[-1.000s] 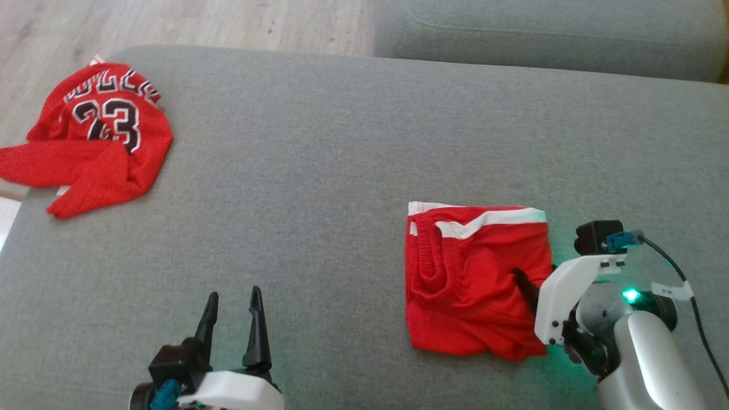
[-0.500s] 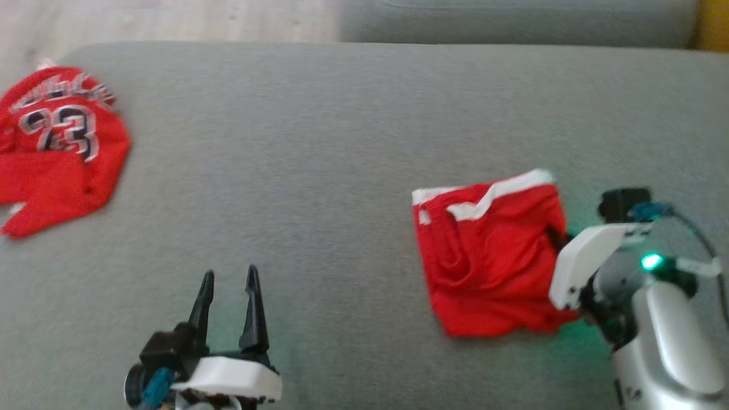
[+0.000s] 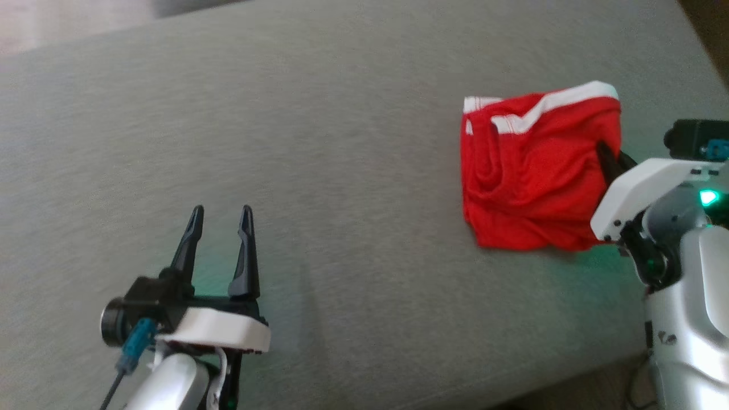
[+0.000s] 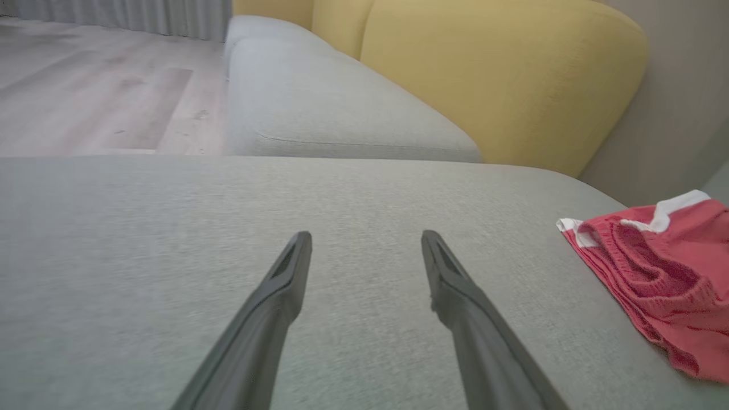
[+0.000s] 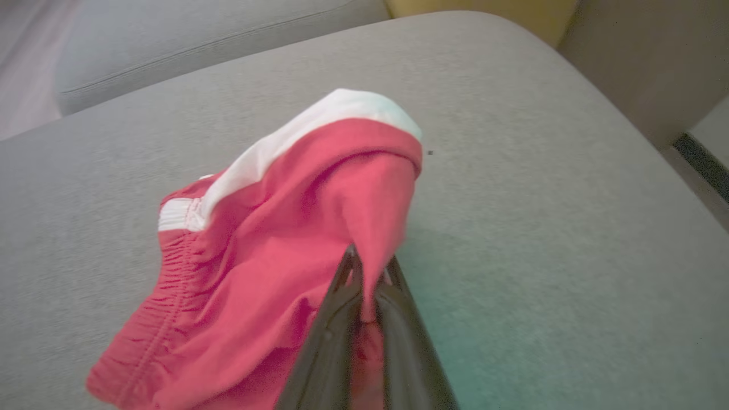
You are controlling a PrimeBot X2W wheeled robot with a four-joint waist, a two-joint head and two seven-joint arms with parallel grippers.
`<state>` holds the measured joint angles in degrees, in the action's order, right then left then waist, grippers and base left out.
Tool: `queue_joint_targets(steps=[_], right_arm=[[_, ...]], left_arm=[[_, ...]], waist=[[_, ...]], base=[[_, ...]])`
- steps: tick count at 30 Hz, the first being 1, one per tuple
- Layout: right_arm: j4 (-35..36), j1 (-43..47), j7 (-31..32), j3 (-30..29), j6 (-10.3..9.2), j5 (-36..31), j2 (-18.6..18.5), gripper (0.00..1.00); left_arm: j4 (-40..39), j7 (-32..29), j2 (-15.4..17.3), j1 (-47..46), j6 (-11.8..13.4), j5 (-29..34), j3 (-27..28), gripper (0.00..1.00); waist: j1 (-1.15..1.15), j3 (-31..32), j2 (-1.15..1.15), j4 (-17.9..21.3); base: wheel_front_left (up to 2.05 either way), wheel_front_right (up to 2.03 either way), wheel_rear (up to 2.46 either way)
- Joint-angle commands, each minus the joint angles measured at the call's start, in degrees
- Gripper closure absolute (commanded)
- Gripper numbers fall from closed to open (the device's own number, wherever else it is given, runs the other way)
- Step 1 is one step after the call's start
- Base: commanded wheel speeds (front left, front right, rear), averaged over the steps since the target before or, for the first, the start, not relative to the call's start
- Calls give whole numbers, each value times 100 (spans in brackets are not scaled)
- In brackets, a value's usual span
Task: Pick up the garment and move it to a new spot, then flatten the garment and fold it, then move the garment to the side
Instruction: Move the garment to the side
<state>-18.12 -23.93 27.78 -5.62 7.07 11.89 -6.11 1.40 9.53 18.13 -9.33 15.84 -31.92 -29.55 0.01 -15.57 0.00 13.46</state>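
Grey sofa cushion (image 3: 353, 114), with folded red shorts (image 3: 529, 176) near its right edge. The right gripper (image 5: 370, 267) had its fingers clamped on their right-hand fold; the left gripper (image 3: 221, 213), over the cushion's near-left part, had its fingers apart. The fabric looked light and limp, best gripped through all layers at an edge.

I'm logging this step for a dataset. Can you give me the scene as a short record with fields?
surface: grey sofa cushion
garment: red shorts with white trim, folded, lying on the cushion to the robot's right
right gripper: shut on the shorts' right edge, which is pulled up
left gripper: open, holding nothing, apart from the shorts
background: yellow backrest
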Motion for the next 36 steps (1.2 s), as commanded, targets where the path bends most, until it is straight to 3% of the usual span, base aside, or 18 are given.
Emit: queue_joint_targets(steps=[1, 7, 18, 26, 30, 31, 32, 33, 36], right_arm=[[191, -265, -85, 125, 42, 41, 19, 100], [-97, -593, -273, 238, 42, 59, -44, 100], [-866, -1699, -209, 247, 42, -298, -644, 100], [-1297, -2203, -181, -399, 42, -873, -1266, 100], [-1342, -2283, -288, -756, 42, -1096, -1374, 100], [-1346, -2287, -342, -845, 42, -1174, -1374, 71], [-1352, -2287, -401, -899, 42, -1245, -1356, 12], [-1359, -2286, -466, -948, 42, -1294, -1320, 0], [-1375, -2274, -580, -980, 42, -1360, -1216, 0]], left_arm=[[-209, -15, 134, -235, 32, 66, 188, 0], [-381, -198, 219, -390, 73, 154, 134, 0], [-554, -217, 320, -418, 193, 162, 234, 0], [-664, -195, 379, -487, 234, 190, 277, 0], [-694, -183, 395, -487, 250, 191, 283, 0], [-697, -182, 398, -484, 254, 192, 282, 0], [-697, -180, 399, -484, 256, 192, 279, 0], [-694, -179, 398, -486, 258, 190, 277, 0], [-678, -176, 386, -493, 262, 186, 267, 0]], waist=[[-1, -451, 0, 560], [-1, -603, 0, 646], [-1, -865, 0, 83], [-1, -1110, 0, -291], [-1, -1176, 0, -369], [-1, -1187, 0, -378], [-1, -1194, 0, -387], [-1, -1196, 0, -392], [-1, -1182, 0, -394]], base=[[0, 0, 0], [0, 0, 0], [0, 0, 0], [0, 0, 0], [0, 0, 0], [0, 0, 0], [0, 0, 0], [0, 0, 0], [0, 0, 0]])
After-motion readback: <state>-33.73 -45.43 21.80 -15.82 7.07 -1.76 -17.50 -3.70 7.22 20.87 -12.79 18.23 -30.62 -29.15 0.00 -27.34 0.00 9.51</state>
